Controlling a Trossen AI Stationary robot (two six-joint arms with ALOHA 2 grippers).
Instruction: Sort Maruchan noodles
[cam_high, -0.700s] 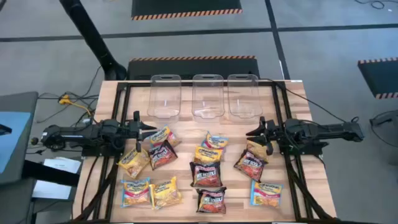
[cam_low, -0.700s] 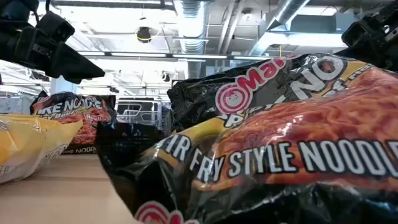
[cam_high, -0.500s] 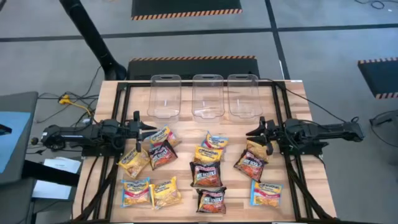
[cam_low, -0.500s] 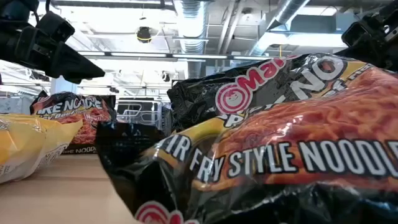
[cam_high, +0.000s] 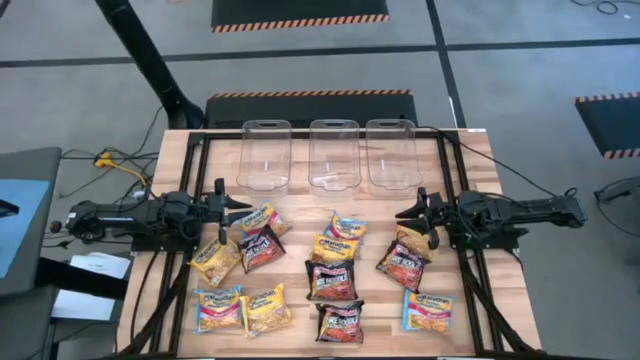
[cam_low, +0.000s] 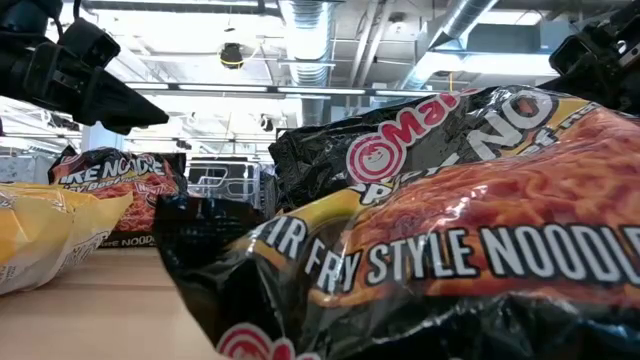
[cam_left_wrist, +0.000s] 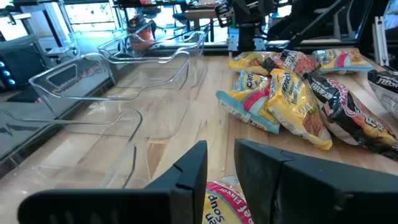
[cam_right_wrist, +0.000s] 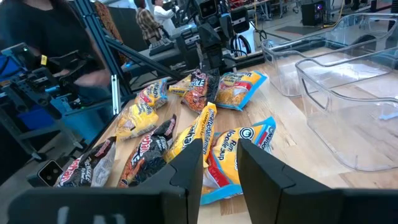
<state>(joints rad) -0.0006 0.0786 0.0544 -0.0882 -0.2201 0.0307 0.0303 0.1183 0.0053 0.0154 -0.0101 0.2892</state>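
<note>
About a dozen Maruchan noodle packets lie flat on the wooden table (cam_high: 300, 200), among them a blue-yellow one (cam_high: 262, 218), a dark red one (cam_high: 331, 281) and a yellow one (cam_high: 266, 308). My left gripper (cam_high: 243, 209) hovers level at the table's left. It points right, over the blue-yellow packet (cam_left_wrist: 225, 200), with a narrow gap between its fingers and nothing in it. My right gripper (cam_high: 402, 214) hovers at the right, pointing left, above a yellow packet (cam_high: 412, 240). It is open too (cam_right_wrist: 221, 152). In the low view both are well above the packets.
Three clear plastic tubs (cam_high: 265, 155), (cam_high: 334, 153), (cam_high: 391, 153) stand side by side along the far edge. A black frame (cam_high: 195, 170) borders the table. Bare wood lies between the tubs and the packets. A person sits beyond the table's left side (cam_right_wrist: 43, 37).
</note>
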